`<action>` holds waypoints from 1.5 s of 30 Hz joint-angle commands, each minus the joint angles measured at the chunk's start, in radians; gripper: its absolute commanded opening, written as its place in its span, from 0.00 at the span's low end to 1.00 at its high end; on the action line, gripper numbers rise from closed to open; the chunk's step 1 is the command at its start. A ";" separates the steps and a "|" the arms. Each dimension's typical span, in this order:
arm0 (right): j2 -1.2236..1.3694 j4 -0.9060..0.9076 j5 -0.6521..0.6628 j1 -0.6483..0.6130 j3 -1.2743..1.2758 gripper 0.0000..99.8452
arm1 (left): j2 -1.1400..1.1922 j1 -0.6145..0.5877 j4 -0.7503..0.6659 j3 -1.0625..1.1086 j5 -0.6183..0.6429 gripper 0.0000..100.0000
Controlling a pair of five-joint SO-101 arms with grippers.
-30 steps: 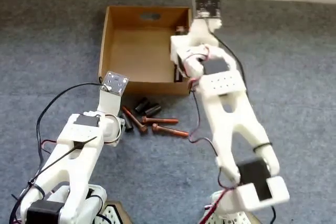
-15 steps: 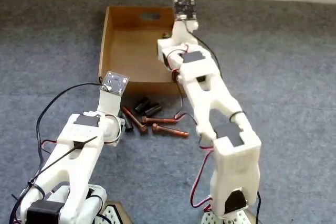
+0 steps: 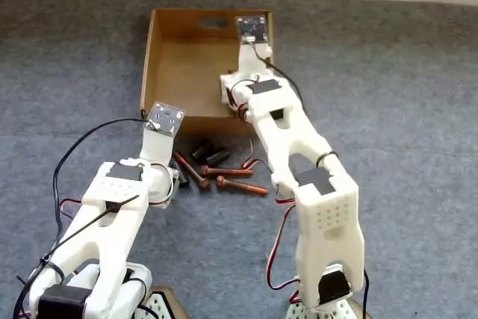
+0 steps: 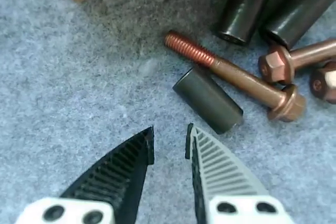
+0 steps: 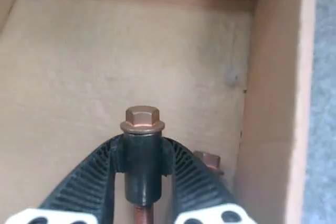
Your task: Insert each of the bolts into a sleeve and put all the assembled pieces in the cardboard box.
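Assembled piece (image 5: 142, 169), clamped in the right gripper (image 5: 142, 148) directly over the cardboard box (image 5: 273, 77), long axis pointing thread-first at its floor; left gripper (image 4: 169, 132) narrowly parted, empty, farther off

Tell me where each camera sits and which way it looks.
High view: fixed above, looking down on grey carpeted table, both white arms, brown cardboard box.
Left wrist view: mounted on that wrist, facing down at loose copper bolts and dark cylindrical sleeves; open left gripper shows.
Right wrist view: mounted on that wrist, facing into the box; right gripper clamps a sleeved bolt.
Shared: high and right wrist views show the box.
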 commanded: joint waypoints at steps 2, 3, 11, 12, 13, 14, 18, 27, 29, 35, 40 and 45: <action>-0.024 0.022 -0.009 -0.007 -0.064 0.01 | 0.001 0.018 -0.014 -0.004 -0.006 0.12; -0.024 0.025 -0.009 -0.007 -0.062 0.01 | 0.001 0.018 -0.014 -0.004 -0.006 0.12; 0.030 0.025 -0.009 -0.007 -0.035 0.01 | 0.001 0.018 -0.012 -0.004 -0.006 0.12; 0.039 0.025 -0.009 -0.007 -0.035 0.01 | 0.001 0.018 -0.012 -0.004 -0.006 0.12; 0.044 0.025 -0.009 -0.007 -0.035 0.01 | 0.001 0.018 -0.012 -0.004 -0.006 0.12; 0.047 0.025 -0.009 -0.007 -0.036 0.01 | 0.001 0.018 -0.012 -0.004 -0.006 0.12; 0.048 0.025 -0.009 -0.007 -0.039 0.01 | 0.001 0.018 -0.012 -0.004 -0.006 0.12; 0.044 0.081 -0.009 -0.012 -0.044 0.10 | 0.001 0.018 -0.014 -0.004 -0.006 0.12; 0.045 0.081 -0.009 -0.012 -0.070 0.12 | 0.001 0.018 -0.014 -0.004 -0.006 0.12; 0.042 0.093 -0.006 -0.008 -0.168 0.09 | 0.001 0.018 -0.014 -0.004 -0.006 0.12; -0.033 0.308 -0.005 -0.007 -0.334 0.07 | 0.001 0.018 -0.017 -0.004 -0.006 0.12; -0.143 0.487 -0.008 0.012 -0.414 0.07 | 0.001 0.018 -0.017 -0.004 -0.006 0.12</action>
